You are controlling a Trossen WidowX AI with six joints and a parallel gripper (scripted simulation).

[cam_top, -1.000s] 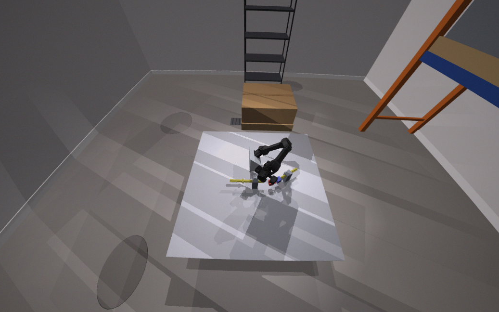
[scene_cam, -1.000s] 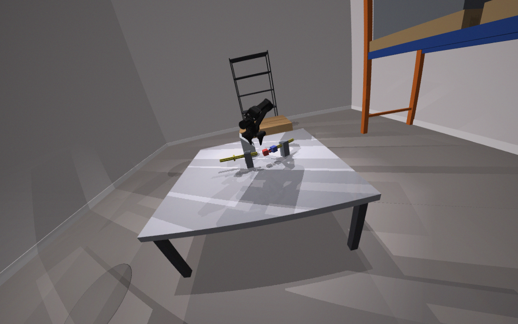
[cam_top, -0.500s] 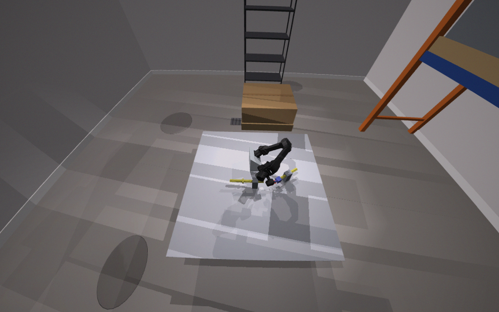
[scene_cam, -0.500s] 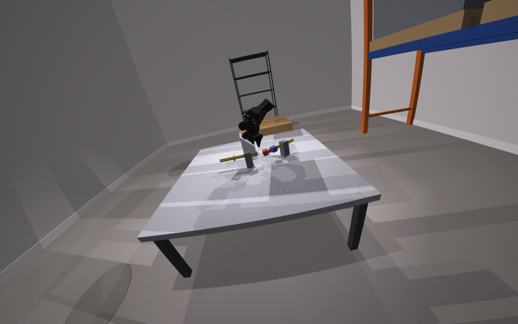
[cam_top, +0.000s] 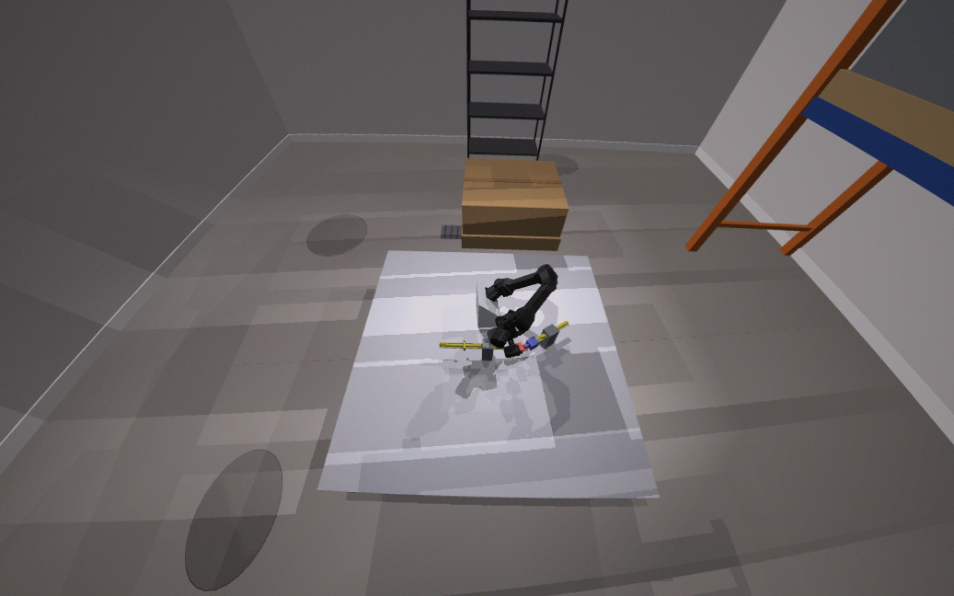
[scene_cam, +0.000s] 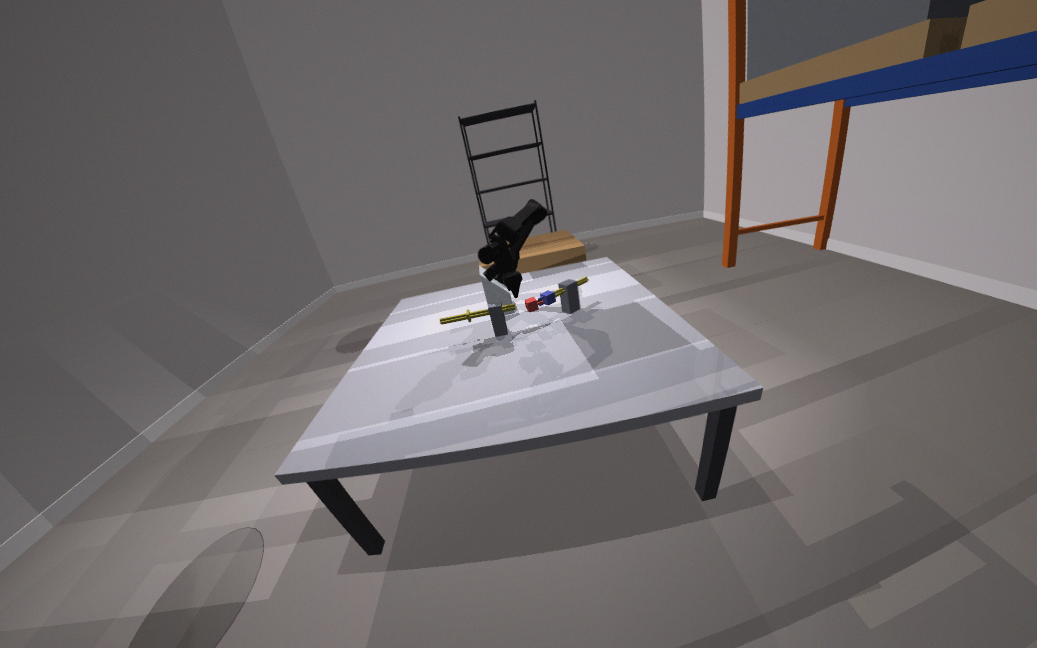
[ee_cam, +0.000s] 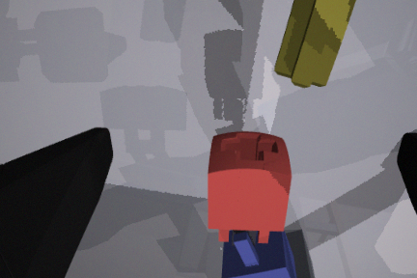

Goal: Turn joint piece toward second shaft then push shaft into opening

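The red joint piece [ee_cam: 247,190] [cam_top: 520,345] [scene_cam: 530,303] hangs on a blue hinge piece [ee_cam: 259,275] [cam_top: 532,341] [scene_cam: 548,296] at the end of the fixed shaft, which is held in a grey block [cam_top: 548,335] [scene_cam: 569,295]. The second yellow shaft [ee_cam: 316,32] [cam_top: 457,345] [scene_cam: 465,315] sticks out of its own grey block [cam_top: 487,354] [scene_cam: 498,320]; its tip stands apart from the red piece. My gripper [ee_cam: 257,145] [cam_top: 512,349] [scene_cam: 515,288] is open, its black fingers wide on either side of the red piece, touching nothing.
All this stands on a grey table [cam_top: 480,459] [scene_cam: 586,386]. Behind the table are a cardboard box [cam_top: 513,200] [scene_cam: 554,245] and a black shelf rack [cam_top: 513,74] [scene_cam: 505,161]. An orange-framed rack [cam_top: 798,148] [scene_cam: 828,161] stands by the right wall.
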